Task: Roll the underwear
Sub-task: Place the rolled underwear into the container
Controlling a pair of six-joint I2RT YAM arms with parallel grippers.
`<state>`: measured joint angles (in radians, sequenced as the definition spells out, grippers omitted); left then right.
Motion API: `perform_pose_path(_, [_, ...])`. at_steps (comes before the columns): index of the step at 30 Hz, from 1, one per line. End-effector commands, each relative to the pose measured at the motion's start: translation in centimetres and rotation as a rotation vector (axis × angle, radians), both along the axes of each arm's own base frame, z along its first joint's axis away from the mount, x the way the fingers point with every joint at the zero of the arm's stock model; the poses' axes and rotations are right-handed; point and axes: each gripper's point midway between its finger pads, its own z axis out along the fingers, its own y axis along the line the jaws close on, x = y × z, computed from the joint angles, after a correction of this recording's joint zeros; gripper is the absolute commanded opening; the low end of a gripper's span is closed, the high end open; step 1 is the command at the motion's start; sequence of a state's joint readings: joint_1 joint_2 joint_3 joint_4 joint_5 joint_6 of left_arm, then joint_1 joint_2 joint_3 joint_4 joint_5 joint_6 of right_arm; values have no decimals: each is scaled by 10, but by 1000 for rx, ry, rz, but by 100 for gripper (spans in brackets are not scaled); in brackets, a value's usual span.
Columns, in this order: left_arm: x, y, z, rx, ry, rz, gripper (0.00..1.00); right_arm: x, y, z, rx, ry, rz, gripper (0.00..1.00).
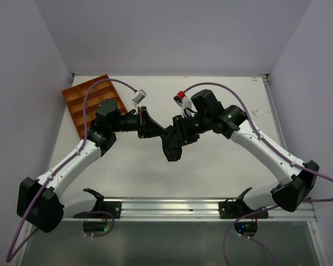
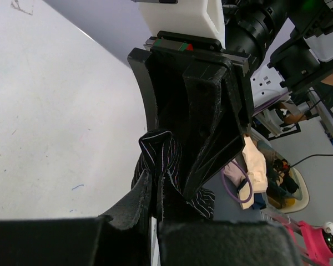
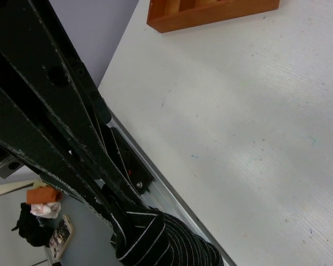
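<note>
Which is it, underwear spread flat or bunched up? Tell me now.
Bunched up: the underwear shows crumpled, overlapping folds in both wrist views, neither spread flat nor neatly rolled.

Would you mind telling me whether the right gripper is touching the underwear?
Touching. The right wrist view shows the right gripper with its fingertips buried in the bunched striped underwear, with no gap between them.
</note>
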<state>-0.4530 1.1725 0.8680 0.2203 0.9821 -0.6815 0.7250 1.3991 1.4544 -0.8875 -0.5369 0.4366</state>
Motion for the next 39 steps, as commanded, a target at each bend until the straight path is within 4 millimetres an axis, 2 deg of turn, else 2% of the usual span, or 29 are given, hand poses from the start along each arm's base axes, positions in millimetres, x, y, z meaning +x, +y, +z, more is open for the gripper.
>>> perform_pose_path(1, [6,-2,15,-33,-37,6,0,-18,5,33,140,-45,76,0])
perform_pose_path(3, [6,-2,19,-44,-31,8,0,-22,4,31,151,-39,79,1])
perform_pose_path(6, [5,-2,25,-57,-28,2,0,-26,4,39,194,-56,90,0])
perform_pose_path(10, [2,0,14,-25,3,-39,0,-31,7,60,281,-96,99,0])
perform_pose_path(12, [-2,3,11,-19,21,-66,5,-37,6,68,327,-102,110,0])
perform_pose_path(15, [-4,5,18,-33,10,-66,15,-44,10,83,417,-120,143,0])
perform_pose_path(16, [-6,5,22,-44,4,-66,21,-45,10,85,427,-112,139,0])
perform_pose_path(17, [-7,5,32,-73,-1,-69,24,-50,9,84,435,-95,158,0])
perform_pose_path(20, [-13,5,43,-108,-4,-95,34,-56,11,89,472,-79,183,0])
perform_pose_path(21, [-15,5,47,-119,1,-104,39,-59,10,91,483,-72,192,0])
perform_pose_path(22, [-16,5,53,-128,-4,-110,49,-60,11,98,510,-74,199,0])
perform_pose_path(24, [-20,6,63,-144,-10,-119,54,-65,10,102,537,-71,214,0])
perform_pose_path(26, [-22,7,75,-150,-25,-113,64,-67,10,103,550,-55,215,0])
perform_pose_path(28, [-20,9,87,-155,-40,-85,75,-74,9,113,592,-39,236,0])
perform_pose_path(29, [-19,9,94,-152,-30,-72,77,-77,8,108,600,-12,242,0])
perform_pose_path(30, [-18,9,98,-148,-25,-65,79,-83,7,113,627,-3,260,0])
perform_pose_path(31, [-14,9,99,-142,-14,-49,81,-86,7,125,679,7,267,0])
perform_pose_path(33, [-7,13,109,-139,8,4,82,-92,5,128,714,36,277,0])
perform_pose_path(34, [-5,16,115,-150,14,25,84,-96,4,141,768,40,298,0])
perform_pose_path(36, [-7,21,129,-192,40,28,86,-98,3,144,796,55,300,0])
perform_pose_path(37, [-8,23,135,-206,39,24,88,-101,1,154,832,59,314,0])
perform_pose_path(39, [-13,23,141,-212,42,-5,91,-100,2,157,852,79,313,0])
